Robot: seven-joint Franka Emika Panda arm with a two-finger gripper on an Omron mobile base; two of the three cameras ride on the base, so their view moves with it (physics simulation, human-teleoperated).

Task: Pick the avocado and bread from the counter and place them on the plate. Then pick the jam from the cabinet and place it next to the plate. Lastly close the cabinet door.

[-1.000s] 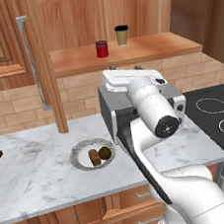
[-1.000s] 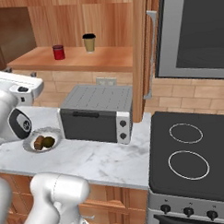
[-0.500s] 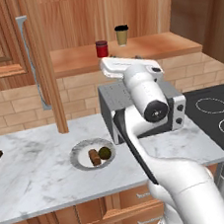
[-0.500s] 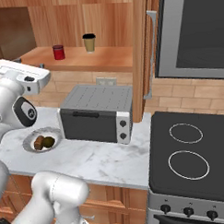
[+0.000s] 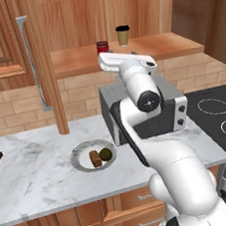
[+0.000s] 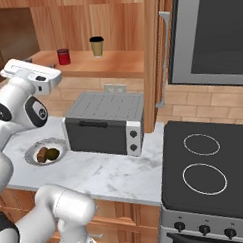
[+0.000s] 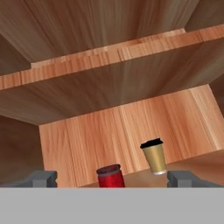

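Jam retrieval — tool approaching cabinet shelf
Tool (image 7: 112, 179) is facing the jam (image 7: 110, 176) with fingers spread wide, readying to straddle it — paper cup (image 7: 154, 157) standing beside.

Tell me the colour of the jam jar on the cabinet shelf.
Red, with a dark lid; the jam jar shows best in the hand view.

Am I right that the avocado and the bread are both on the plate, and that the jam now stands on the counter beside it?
Not quite. The avocado and the bread are both on the plate, but the jam stands on the cabinet shelf beside the paper cup, not on the counter. The left base view shows it.
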